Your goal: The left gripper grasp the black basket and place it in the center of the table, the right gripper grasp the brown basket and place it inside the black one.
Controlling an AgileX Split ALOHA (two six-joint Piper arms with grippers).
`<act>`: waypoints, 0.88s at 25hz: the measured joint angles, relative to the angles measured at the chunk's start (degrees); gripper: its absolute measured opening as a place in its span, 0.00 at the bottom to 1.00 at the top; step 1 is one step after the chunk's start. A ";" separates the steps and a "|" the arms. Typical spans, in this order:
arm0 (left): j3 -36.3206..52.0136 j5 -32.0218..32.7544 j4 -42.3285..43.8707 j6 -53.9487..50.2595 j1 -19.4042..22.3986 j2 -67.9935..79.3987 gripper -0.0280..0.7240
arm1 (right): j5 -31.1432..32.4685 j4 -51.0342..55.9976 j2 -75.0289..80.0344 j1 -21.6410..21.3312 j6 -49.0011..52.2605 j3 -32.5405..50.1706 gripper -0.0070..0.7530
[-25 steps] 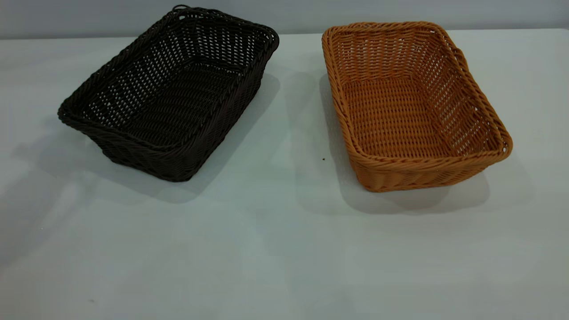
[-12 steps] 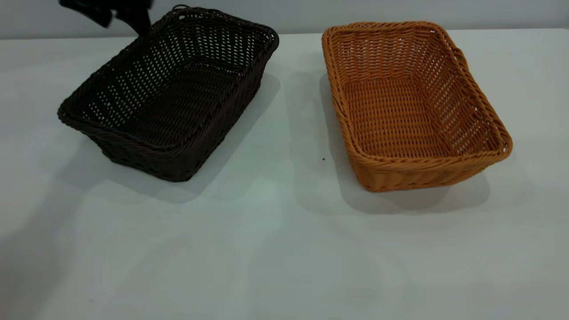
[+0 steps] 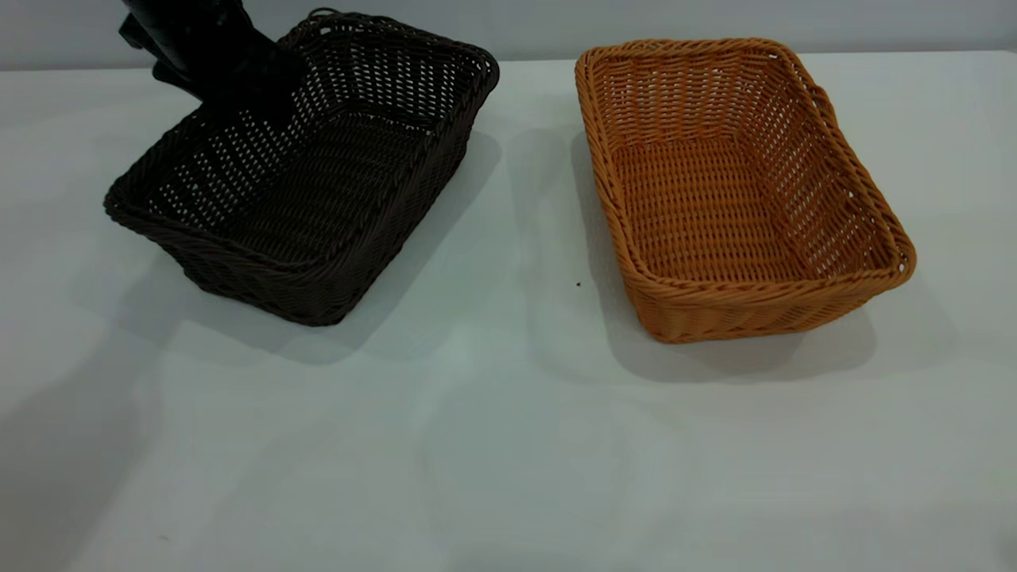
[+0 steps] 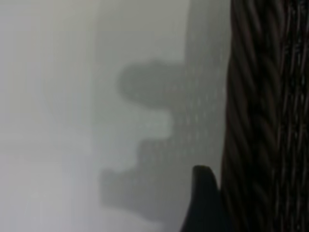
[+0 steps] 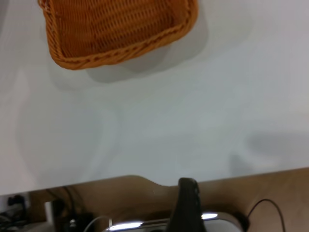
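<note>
The black basket (image 3: pixel 318 167) stands on the left of the table (image 3: pixel 508 445), turned at an angle. The brown basket (image 3: pixel 731 191) stands on the right, empty. My left gripper (image 3: pixel 238 87) is a blurred dark shape at the black basket's far left rim. In the left wrist view a dark part of it (image 4: pixel 205 198) lies right against the outside of the braided rim (image 4: pixel 251 121). My right gripper (image 5: pixel 187 203) hangs back beyond the table's edge, well away from the brown basket (image 5: pixel 111 34), and does not show in the exterior view.
A broad strip of bare tabletop (image 3: pixel 524 206) separates the two baskets. A grey wall (image 3: pixel 636 20) runs behind the table. In the right wrist view a brown surface with a thin cable (image 5: pixel 263 205) lies past the table's edge.
My left gripper has come into view from the upper left and dropped to the black basket's far left rim. Neither basket has moved.
</note>
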 joint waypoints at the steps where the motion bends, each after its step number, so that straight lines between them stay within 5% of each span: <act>1: -0.07 -0.19 0.07 0.13 0.00 0.35 0.59 | -1.42 0.79 1.59 0.00 0.00 0.00 0.72; 8: -0.24 -1.38 -0.85 3.14 0.00 1.63 0.15 | -10.37 10.02 15.58 0.00 -2.72 0.00 0.72; 22: -0.31 -0.38 -0.16 6.72 0.27 -5.80 0.14 | -24.62 46.66 50.43 0.00 -28.98 -1.32 0.72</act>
